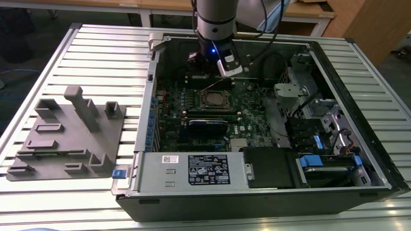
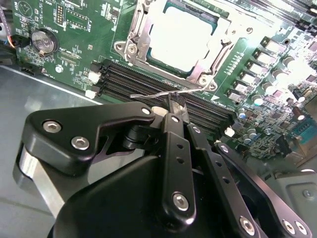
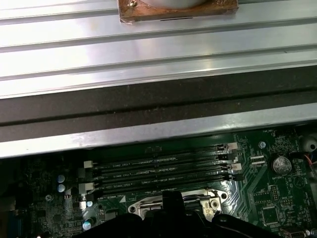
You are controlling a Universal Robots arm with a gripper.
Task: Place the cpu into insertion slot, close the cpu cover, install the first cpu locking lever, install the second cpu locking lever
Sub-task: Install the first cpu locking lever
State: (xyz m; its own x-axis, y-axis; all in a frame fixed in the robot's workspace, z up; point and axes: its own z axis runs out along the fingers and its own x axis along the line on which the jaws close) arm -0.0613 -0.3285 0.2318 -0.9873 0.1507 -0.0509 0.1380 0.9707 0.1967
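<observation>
The arm (image 1: 215,19) is a silver-grey tube with a blue light (image 1: 212,49); the gripper (image 2: 175,101) is black, with linked bars and silver screws (image 2: 80,143).

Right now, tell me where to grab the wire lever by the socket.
I'd take the lever by its free bent end, where the thin wire stands clear in front of the memory slots, coming from above with jaws across it. Nearer the socket it hugs the frame. The gripper is shut there.

You are working on a ribbed silver aluminium table (image 1: 96,53). Behind it stand pale wooden desks (image 1: 83,5), with dark grey floor (image 1: 83,20) beneath them. A brown wooden cabinet side (image 1: 372,24) rises at the exterior view's right.
</observation>
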